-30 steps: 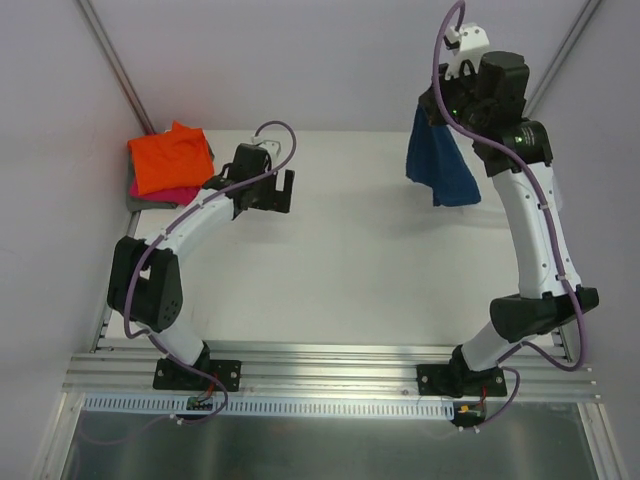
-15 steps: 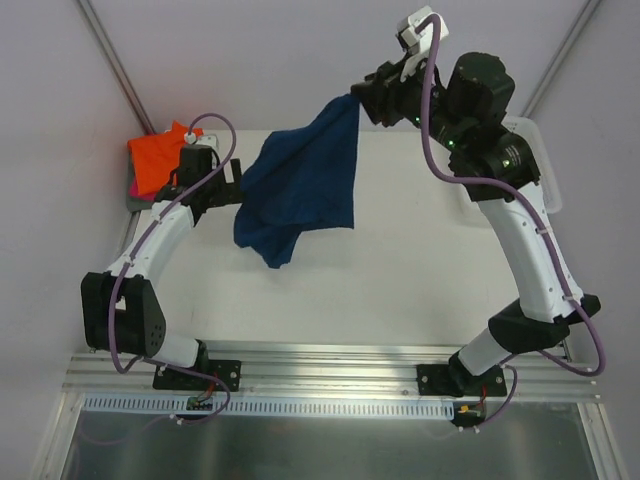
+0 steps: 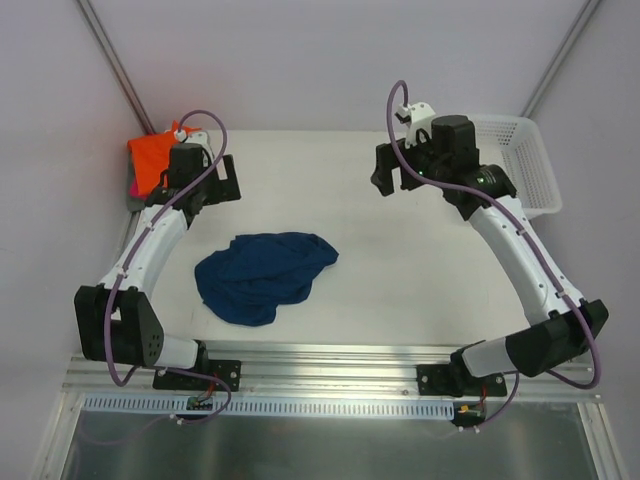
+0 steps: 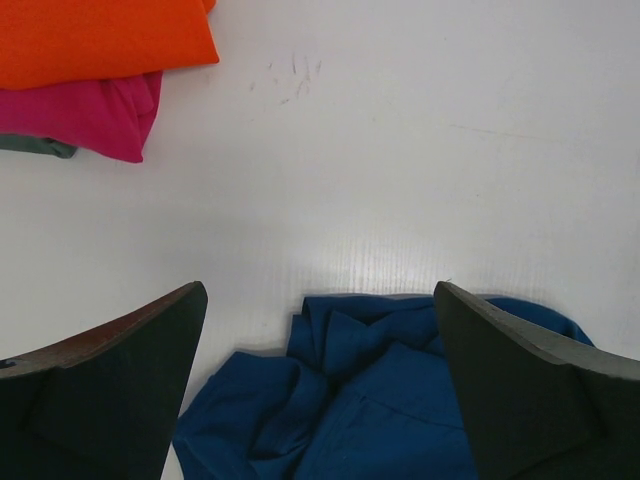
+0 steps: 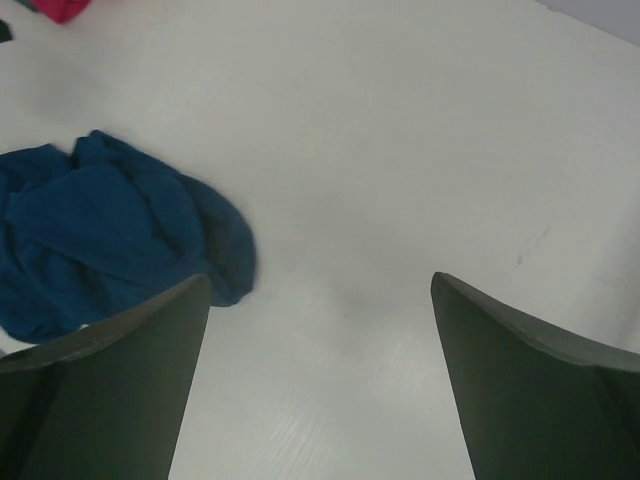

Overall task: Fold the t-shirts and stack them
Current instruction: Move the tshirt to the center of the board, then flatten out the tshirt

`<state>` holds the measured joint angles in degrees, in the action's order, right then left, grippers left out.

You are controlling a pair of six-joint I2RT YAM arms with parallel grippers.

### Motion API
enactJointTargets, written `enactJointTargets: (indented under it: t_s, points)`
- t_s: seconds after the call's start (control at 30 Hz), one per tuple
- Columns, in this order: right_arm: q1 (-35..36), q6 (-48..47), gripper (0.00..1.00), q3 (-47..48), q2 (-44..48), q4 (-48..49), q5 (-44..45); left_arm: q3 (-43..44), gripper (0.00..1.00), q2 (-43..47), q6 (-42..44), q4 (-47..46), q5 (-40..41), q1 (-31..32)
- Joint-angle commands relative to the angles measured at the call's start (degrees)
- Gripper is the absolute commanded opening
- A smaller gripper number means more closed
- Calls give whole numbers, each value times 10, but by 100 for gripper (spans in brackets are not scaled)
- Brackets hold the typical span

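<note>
The navy tee [image 3: 265, 278] lies in a crumpled heap on the table [image 3: 420, 270], toward the near left, between the two arms and touched by neither. The left tool [image 4: 318, 290] hangs above the table with its jaws spread wide and nothing between them. In its wrist view the far edge of the heap sits low in the gap between the fingers. Seen from above, this tool is just beside the folded stack at the far left corner. The orange tee [image 4: 100, 35] is on top, the pink tee [image 4: 85, 115] lies under it, and a sliver of the grey tee [image 4: 35, 147] shows at the bottom. The stack is well apart from the navy heap, with bare table between them. The right tool [image 5: 320, 280] is also spread and empty, held over bare table toward the far right. In its wrist view the navy tee lies off to the left, clear of the fingers. The basket [image 3: 520, 160] stands at the far right corner, beside the right arm.
</note>
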<state>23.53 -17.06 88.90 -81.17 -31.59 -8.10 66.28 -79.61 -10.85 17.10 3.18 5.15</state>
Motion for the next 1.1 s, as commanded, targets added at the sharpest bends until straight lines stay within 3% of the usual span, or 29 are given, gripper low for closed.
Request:
enactJointTargets:
  t_s: [0.0, 0.1, 0.33, 0.43, 0.67, 0.97, 1.07]
  points:
    - [23, 26, 97, 37, 30, 15, -102, 31, 99, 32, -7, 22, -11, -8]
    - [42, 29, 97, 57, -21, -14, -154, 41, 99, 37, -23, 49, -21, -21]
    - [110, 75, 97, 106, -167, -12, -186, 48, 99, 64, -53, 51, -29, -94]
    - [120, 114, 97, 130, -248, -17, -252, 54, 99, 80, -27, 52, -28, -98]
    - [142, 169, 98, 175, -395, -9, -284, 9, 99, 119, -4, 52, -51, -99]
    - [200, 112, 89, 318, -529, -114, -301, -34, 99, 144, -15, 52, -68, -123]
    - [216, 111, 89, 330, -532, -106, -300, -44, 99, 147, -21, 50, -73, -132]
